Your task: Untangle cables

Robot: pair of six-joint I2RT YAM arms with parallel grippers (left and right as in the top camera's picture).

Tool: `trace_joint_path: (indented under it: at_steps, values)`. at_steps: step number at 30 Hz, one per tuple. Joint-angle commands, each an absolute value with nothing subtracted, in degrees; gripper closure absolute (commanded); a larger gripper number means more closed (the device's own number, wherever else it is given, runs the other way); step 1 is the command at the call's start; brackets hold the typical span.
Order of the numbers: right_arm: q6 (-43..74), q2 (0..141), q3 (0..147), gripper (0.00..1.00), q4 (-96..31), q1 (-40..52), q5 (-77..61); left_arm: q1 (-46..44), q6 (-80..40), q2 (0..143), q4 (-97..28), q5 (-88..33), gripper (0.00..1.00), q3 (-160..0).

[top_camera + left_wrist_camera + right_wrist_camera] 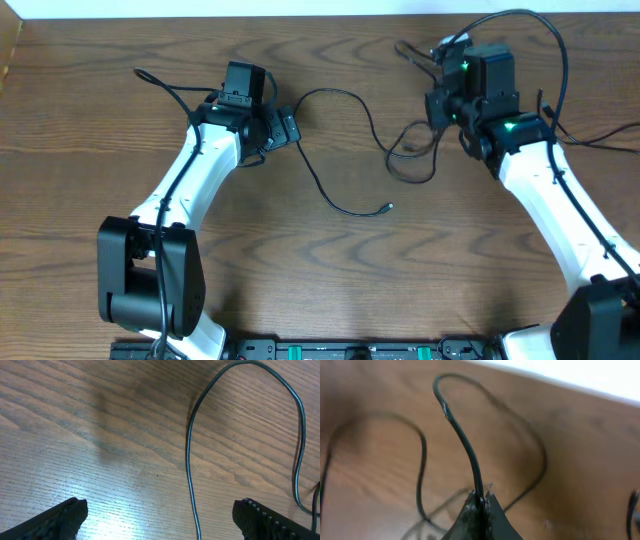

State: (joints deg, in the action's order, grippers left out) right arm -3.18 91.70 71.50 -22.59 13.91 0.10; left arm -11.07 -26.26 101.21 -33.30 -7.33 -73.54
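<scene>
Far left: left tool (281, 128) low over the counter (320, 290), jaws spread wide, gripping nothing. Seen from its wrist camera, both fingers (60, 517) at the bottom corners, apart from everything but air. Between them, one run of long black cable (189, 460) flat on the wood, touching neither finger, rising to a rounded arch at the top and dropping back down near the right edge.

Centre, from overhead: that long black cable (330, 92) beginning just beside the left tool, curving over in a wide arc, with another run sweeping down to a small plug end (388, 208) alone on open wood.

Further right: a looped cable (410, 160) bunched in overlapping rings on the counter, just beside the right arm (560, 210).

Far right: right tool (440, 60) near the far edge, jaws pressed tight together on a strand of the looped cable (465, 445). Strand standing up out of the closed tips (481, 500), bending over at the top; blurred loops on the wood behind.
</scene>
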Motion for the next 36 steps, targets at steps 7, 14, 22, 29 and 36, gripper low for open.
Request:
trace_joint_path:
  at_steps: [7, 14, 22, 29, 36]
  values:
    - [-3.9, 100.4, 71.5, 0.89, -27.9, 13.4, 0.8, -10.9, -25.6, 102.0, -33.6, -6.6, 0.02, -73.3]
    - [-3.9, 106.8, 71.5, 0.54, -28.1, 13.9, -9.4, -10.9, -25.6, 102.0, -33.6, -6.6, 0.02, -73.3]
    - [-3.9, 110.3, 71.5, 0.25, -27.6, 17.3, -14.1, -10.9, -25.6, 102.0, -33.6, -6.6, 0.02, -73.3]
    - [-3.9, 113.9, 71.5, 0.19, -24.9, 21.2, -14.0, -10.9, -25.5, 102.0, -33.6, -6.5, 0.02, -73.3]
    - [-3.4, 118.2, 71.5, 0.25, -21.7, 22.6, -14.0, -10.9, -25.5, 102.0, -33.6, -6.5, 0.02, -73.3]
